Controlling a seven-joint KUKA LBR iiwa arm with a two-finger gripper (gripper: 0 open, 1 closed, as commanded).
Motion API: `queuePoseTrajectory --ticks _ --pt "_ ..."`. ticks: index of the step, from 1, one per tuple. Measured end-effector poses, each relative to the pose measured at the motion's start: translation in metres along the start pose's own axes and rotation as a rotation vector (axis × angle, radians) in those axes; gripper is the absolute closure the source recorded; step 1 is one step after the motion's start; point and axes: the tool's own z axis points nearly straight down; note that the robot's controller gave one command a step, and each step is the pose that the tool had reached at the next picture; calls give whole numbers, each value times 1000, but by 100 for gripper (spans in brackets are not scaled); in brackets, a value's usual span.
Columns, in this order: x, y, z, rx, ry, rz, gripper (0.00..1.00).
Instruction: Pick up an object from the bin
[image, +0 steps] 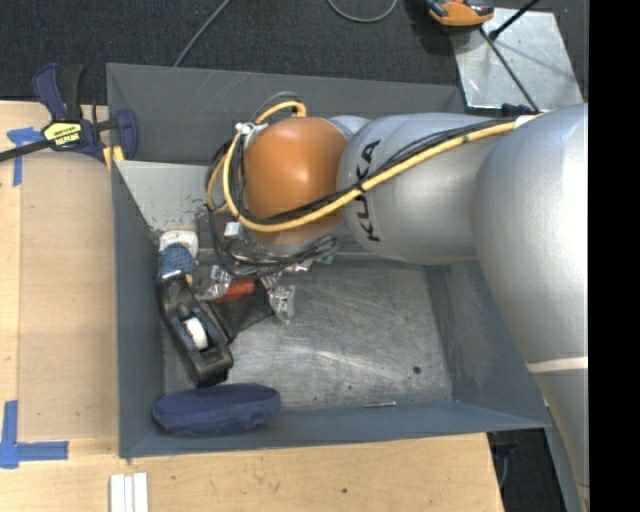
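Grey bin floor is partly masked by the orange-capped wrist, and the jaws' opening cannot be told.

- We find the tape dispenser by the left wall of the bin.
- Behind it lies a small bottle; before it, a cloth bundle.

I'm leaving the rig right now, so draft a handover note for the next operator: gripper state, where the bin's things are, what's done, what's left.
Gripper: down in the bin's left half, by a small red thing; grip cannot be told.
Things: black tape dispenser along the left wall, blue-and-white bottle beyond it, dark blue pouch in the near left corner.
Done: arm is in the bin; nothing seen lifted.
Left: grasp one thing and raise it out.
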Motion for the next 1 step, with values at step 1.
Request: queuePoseTrajectory --ticks 1 --pt "-6 2 -3 -3 -9 -1 100"
